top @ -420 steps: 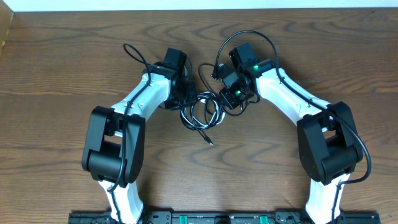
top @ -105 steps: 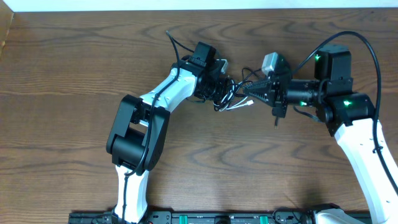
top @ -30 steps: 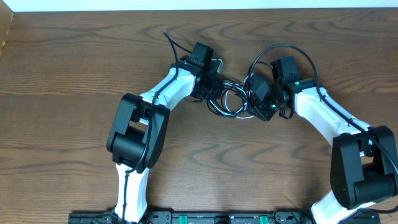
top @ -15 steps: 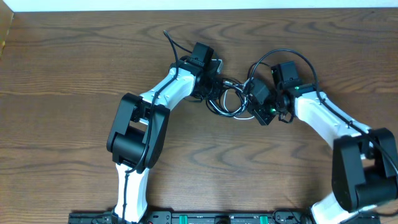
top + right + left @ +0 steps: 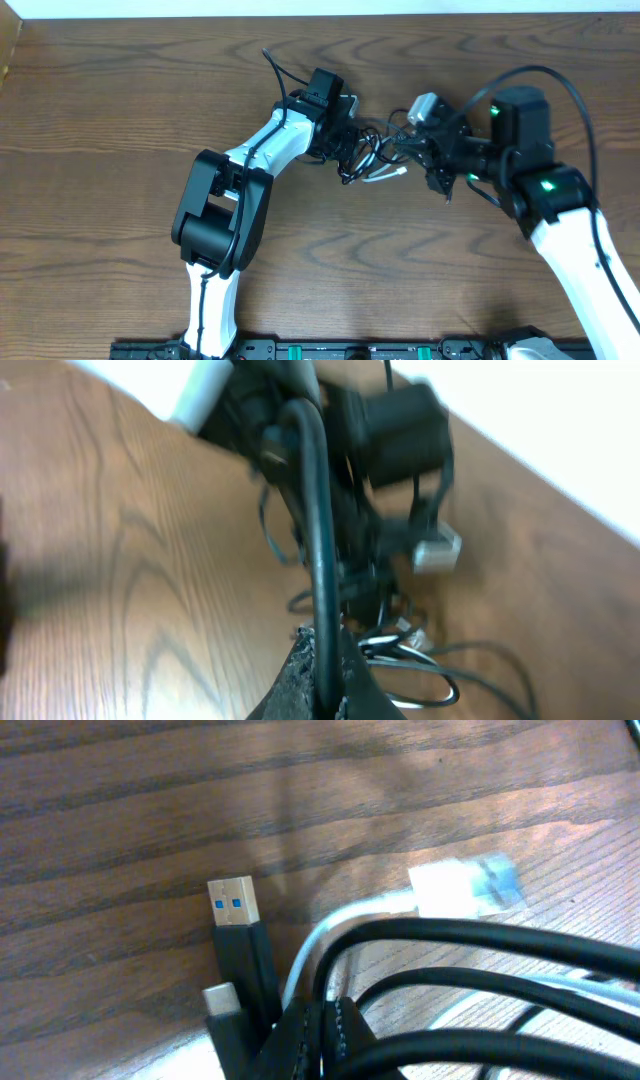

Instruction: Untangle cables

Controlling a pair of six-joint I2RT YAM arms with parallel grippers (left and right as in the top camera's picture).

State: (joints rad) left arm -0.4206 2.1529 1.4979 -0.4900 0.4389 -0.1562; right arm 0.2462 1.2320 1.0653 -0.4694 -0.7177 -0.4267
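Note:
The black cord and the white cord form one tangle between my two grippers at the back middle of the table. My left gripper is shut on black cord strands low over the table. A blue-tipped USB plug and a white plug lie just ahead of it. My right gripper is shut on a stretch of the black cord, raised above the table to the right of the tangle. A black plug end hangs below it.
The wooden table ends at a white wall strip at the back. Thick black arm wires loop above the right arm and behind the left arm. The arm bases stand at the front edge.
My right gripper has risen and pulled to the right with the black cord in it. The loose loops have drawn into a tighter bunch. My left gripper has moved to the right.

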